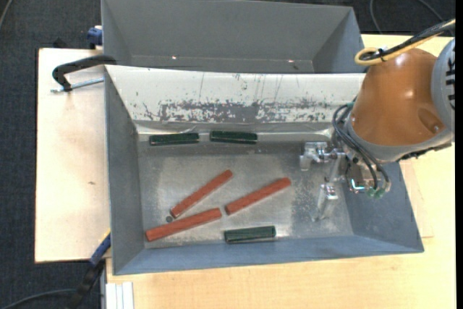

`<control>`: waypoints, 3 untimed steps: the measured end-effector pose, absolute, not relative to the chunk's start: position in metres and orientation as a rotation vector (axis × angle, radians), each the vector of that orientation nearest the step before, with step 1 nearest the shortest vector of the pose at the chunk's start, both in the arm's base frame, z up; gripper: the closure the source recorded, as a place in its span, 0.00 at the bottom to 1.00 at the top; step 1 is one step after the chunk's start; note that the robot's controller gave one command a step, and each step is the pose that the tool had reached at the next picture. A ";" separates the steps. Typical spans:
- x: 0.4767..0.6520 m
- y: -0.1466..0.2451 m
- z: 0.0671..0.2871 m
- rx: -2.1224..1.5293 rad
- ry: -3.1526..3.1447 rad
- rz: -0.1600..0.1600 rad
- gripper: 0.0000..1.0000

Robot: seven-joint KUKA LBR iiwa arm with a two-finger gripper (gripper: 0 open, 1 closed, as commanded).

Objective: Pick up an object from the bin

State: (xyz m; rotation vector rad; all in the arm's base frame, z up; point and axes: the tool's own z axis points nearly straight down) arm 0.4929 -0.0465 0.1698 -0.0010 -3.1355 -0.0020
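Bin (121, 184): grey metal, sloped walls, floor mostly bare, with six small long objects spread across it and none heaped.

Arm enters from the view's right. Its orange cover (398, 101) sits over the bin's right wall, and the gripper (327, 197) hangs below it over the right part of the floor, on bare metal. I cannot tell from this view whether the gripper is open or closed. No object looks to be lifted with it.

Objects, largest first:
- three orange-red sticks in the lower middle of the floor: the right stick (258, 196), the middle stick (202, 193) and the low left stick (183, 224);
- three dark green bars, two of them along the far wall (far left bar (173, 140), far right bar (233, 136)) and the near bar (249, 234) by the near wall.

Key relation: the right stick is the closest candidate and lies to the view's left of the gripper, near it but not touching. Its long axis runs from lower left to upper right, so its upper end points roughly at the gripper. The near bar is next closest, down and to the left, and lies nearly level.

My judgement: the pick has not begun. The coming move needs a shift to the view's left, with the closing direction set across that diagonal axis, not along it.
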 end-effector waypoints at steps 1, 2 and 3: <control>0.495 -0.046 0.174 0.001 -3.144 -0.001 1.00; 0.495 -0.046 0.174 0.002 -3.144 0.000 0.00; 0.534 -0.005 0.066 0.027 -3.138 -0.005 0.00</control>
